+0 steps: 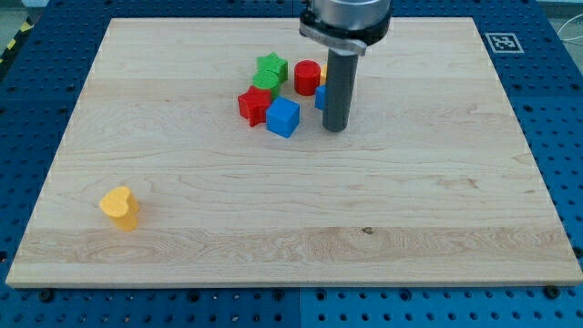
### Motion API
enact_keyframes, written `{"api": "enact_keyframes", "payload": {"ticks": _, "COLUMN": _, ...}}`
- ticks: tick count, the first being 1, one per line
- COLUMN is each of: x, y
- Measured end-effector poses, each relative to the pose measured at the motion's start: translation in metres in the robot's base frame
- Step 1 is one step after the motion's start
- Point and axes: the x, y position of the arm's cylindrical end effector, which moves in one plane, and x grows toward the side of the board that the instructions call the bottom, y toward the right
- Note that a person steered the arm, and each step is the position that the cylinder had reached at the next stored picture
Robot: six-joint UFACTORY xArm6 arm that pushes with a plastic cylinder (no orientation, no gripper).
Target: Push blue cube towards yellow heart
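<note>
1. Pale wood forms the board (301,228), which lies on a blue perforated table (36,109). A black-and-white marker tag (502,42) sits at the board's corner at the view's top right.
2. Landmark for all positions: the blue cube (283,117), the task's block. It stands in the upper middle of the board, at the lower edge of a cluster of blocks.
3. Red star-shaped block (255,105): just beside the blue cube on the view's left, touching or nearly so.
4. Green star-shaped block (271,69): above the blue cube, slightly to the view's left, close to the red star.
5. Red cylinder-like block (307,77): above the blue cube, slightly to the view's right.
6. A second blue block (320,98): to the view's right of the blue cube, mostly hidden behind the rod; shape cannot be made out. A sliver of yellow shows above it, too small to identify.
7. My tip (334,128): on the board just to the view's right of the blue cube, with a narrow gap between them; no contact.
8. Yellow heart (119,207): well apart from the blue cube, far toward the view's lower left, standing alone.
9. Claw state: the arm carries a plain rod only, so no claw is in view to report.
</note>
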Motion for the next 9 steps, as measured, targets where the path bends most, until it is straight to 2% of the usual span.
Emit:
{"api": "enact_keyframes", "payload": {"ticks": 3, "x": 0.002, "y": -0.085}}
{"api": "enact_keyframes", "payload": {"ticks": 5, "x": 0.031, "y": -0.148}}
{"api": "enact_keyframes", "payload": {"ticks": 9, "x": 0.007, "y": -0.191}}
